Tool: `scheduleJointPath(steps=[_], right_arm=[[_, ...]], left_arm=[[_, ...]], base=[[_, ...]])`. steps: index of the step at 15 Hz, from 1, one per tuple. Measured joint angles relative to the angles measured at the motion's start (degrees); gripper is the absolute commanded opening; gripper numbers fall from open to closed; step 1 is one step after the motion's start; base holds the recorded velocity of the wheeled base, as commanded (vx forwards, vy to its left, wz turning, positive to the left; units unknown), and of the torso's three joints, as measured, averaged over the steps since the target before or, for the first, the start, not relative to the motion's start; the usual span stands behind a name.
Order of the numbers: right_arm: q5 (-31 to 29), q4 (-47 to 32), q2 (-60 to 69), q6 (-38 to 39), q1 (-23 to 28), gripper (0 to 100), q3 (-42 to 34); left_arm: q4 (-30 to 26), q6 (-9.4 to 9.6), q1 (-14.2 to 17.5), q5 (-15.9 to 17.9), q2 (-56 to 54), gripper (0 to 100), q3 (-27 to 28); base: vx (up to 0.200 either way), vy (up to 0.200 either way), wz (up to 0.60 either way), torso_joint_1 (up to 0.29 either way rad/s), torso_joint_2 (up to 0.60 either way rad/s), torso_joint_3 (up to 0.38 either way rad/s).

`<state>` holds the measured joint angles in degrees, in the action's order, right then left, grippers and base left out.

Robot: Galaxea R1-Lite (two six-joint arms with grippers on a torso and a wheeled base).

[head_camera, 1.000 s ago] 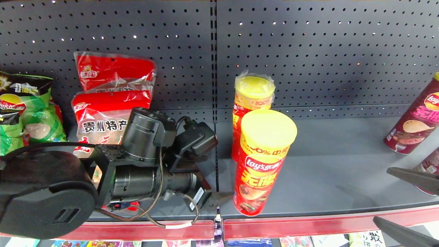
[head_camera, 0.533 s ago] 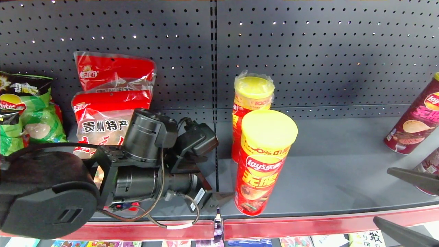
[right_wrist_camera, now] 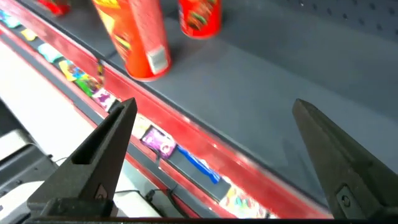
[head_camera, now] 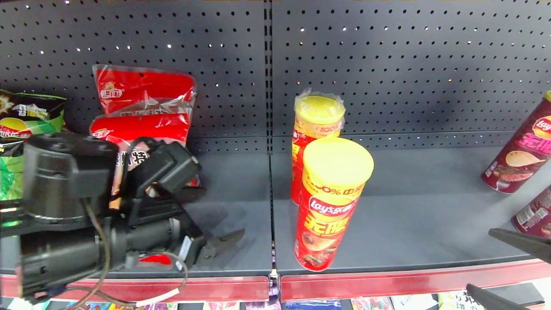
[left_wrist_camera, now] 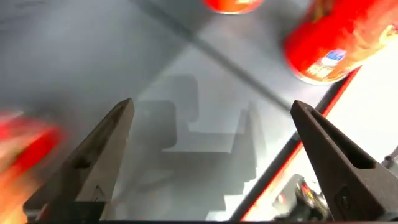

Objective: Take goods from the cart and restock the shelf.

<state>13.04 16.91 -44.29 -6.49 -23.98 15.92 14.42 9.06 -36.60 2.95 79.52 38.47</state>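
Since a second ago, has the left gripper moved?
Yes. The left gripper has pulled leftward, away from the front red can, which stayed put.

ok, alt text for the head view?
Left gripper, jaws open and empty, hangs over the grey shelf, left of two upright red chip cans with yellow lids, one behind the other. Red snack bags lean at the back left; maroon cans sit far right.

A: Where's the front chip can (head_camera: 333,202)?
B: Upright at the shelf (head_camera: 413,224) edge, a second can (head_camera: 316,125) just behind it.
A: And the left gripper (head_camera: 217,224)?
B: Left of that can, apart from it, jaws spread; red bags (head_camera: 142,107) stand farther left, toward the back.
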Motion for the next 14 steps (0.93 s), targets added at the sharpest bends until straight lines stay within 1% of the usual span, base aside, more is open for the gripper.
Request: scheduleJointPath(steps=[2, 3, 5, 6, 8, 9, 10, 12, 13, 14], right_arm=[[0.0, -1.21, 2.28, 0.0, 1.22, 100, -1.23], [-0.02, -3.3, 4.3, 0.0, 2.4, 100, -1.56], [-0.1, -10.2, 9.35, 0.04, 5.81, 100, -1.29], [-0.46, -15.03, 12.43, 0.13, 8.33, 100, -0.51], [-1.41, -26.56, 18.77, 0.72, 13.85, 100, 1.91], [-1.66, -32.74, 21.94, 1.18, 16.13, 100, 3.54], [-1.83, -37.77, 25.31, 1.58, 18.05, 100, 5.05], [-2.68, -45.34, 31.5, 2.06, 20.6, 100, 6.4], [-3.36, -48.98, 34.69, 2.15, 21.87, 100, 6.46], [-4.16, -51.07, 37.16, 2.17, 22.8, 100, 6.18]], left_arm=[[-2.19, -0.94, 2.67, -2.74, -7.67, 100, -3.22], [-4.5, -1.67, 4.33, -4.28, -12.3, 100, -4.71], [-11.78, -3.78, 8.07, -7.29, -21.55, 100, -6.75], [-17.09, -5.27, 10.75, -8.91, -26.66, 100, -7.55], [-28.81, -7.91, 18.16, -11.29, -36.24, 100, -8.55], [-34.34, -8.85, 22.24, -12.01, -40.69, 100, -9.07], [-38.58, -9.48, 26.1, -12.36, -45.24, 100, -10.03], [-42.39, -10.29, 30.95, -12.71, -52.85, 100, -13.57], [-43.33, -10.42, 33.1, -12.8, -56.45, 100, -16.43], [-43.7, -10.45, 34.6, -12.82, -59.27, 100, -18.74]], base=[[0.0, 0.0, 0.0, 0.0, 0.0, 0.0], [0.0, 0.0, 0.0, 0.0, 0.0, 0.0], [0.0, 0.0, 0.0, 0.0, 0.0, 0.0], [0.0, 0.0, 0.0, 0.0, 0.0, 0.0], [0.0, 0.0, 0.0, 0.0, 0.0, 0.0], [0.0, 0.0, 0.0, 0.0, 0.0, 0.0], [0.0, 0.0, 0.0, 0.0, 0.0, 0.0], [0.0, 0.0, 0.0, 0.0, 0.0, 0.0], [0.0, 0.0, 0.0, 0.0, 0.0, 0.0], [0.0, 0.0, 0.0, 0.0, 0.0, 0.0]])
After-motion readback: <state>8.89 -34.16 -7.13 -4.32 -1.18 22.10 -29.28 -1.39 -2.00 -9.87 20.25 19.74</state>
